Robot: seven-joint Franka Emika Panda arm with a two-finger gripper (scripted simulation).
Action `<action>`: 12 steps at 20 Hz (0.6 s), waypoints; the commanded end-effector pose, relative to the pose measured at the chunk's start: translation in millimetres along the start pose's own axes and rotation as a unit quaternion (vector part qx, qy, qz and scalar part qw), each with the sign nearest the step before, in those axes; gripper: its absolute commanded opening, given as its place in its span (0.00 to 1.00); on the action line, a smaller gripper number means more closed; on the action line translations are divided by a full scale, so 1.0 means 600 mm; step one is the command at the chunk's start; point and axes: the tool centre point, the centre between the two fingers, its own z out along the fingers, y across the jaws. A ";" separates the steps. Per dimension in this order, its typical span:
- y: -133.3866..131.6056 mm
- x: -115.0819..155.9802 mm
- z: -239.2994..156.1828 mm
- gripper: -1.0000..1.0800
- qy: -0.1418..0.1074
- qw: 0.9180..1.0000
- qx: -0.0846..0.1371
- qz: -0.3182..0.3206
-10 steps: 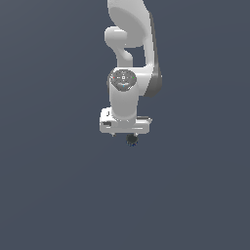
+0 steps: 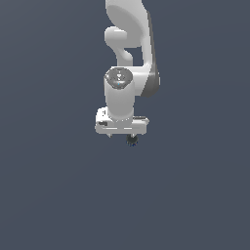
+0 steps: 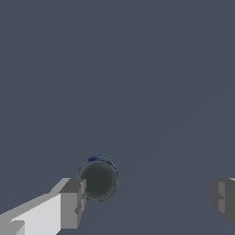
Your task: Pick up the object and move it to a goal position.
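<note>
The object (image 2: 132,140) is a tiny dark roundish lump with a faint blue tint, lying on the grey floor just under the white gripper bar. In the wrist view the object (image 3: 97,179) sits between the two fingers, close beside one finger (image 3: 73,202) and far from the other (image 3: 224,196). My gripper (image 3: 149,199) is open wide and holds nothing. In the exterior view the gripper (image 2: 122,133) hangs straight down over the object, and its fingertips are too small to make out.
A plain dark grey floor (image 2: 58,195) lies all around. The white arm (image 2: 128,39) rises behind the gripper. No other objects show in either view.
The arm's wrist has shifted slightly to the exterior view's left. The object has stayed where it was.
</note>
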 end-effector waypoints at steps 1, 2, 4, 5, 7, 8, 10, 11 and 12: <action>0.004 0.003 -0.002 0.96 0.002 1.000 -0.001 -0.001; 0.003 0.002 -0.002 0.96 0.002 1.000 -0.001 -0.001; 0.002 0.002 -0.001 0.96 0.001 1.000 -0.001 -0.001; 0.001 0.001 0.000 0.96 0.002 1.000 -0.001 -0.001; -0.001 -0.001 0.005 0.96 0.002 1.000 -0.001 -0.002; -0.003 -0.002 0.008 0.96 0.003 1.000 -0.001 -0.002; -0.009 -0.007 0.016 0.96 0.004 1.000 -0.001 -0.004; -0.012 -0.009 0.021 0.96 0.004 1.000 -0.001 -0.004; -0.016 -0.012 0.027 0.96 0.005 1.000 -0.001 -0.005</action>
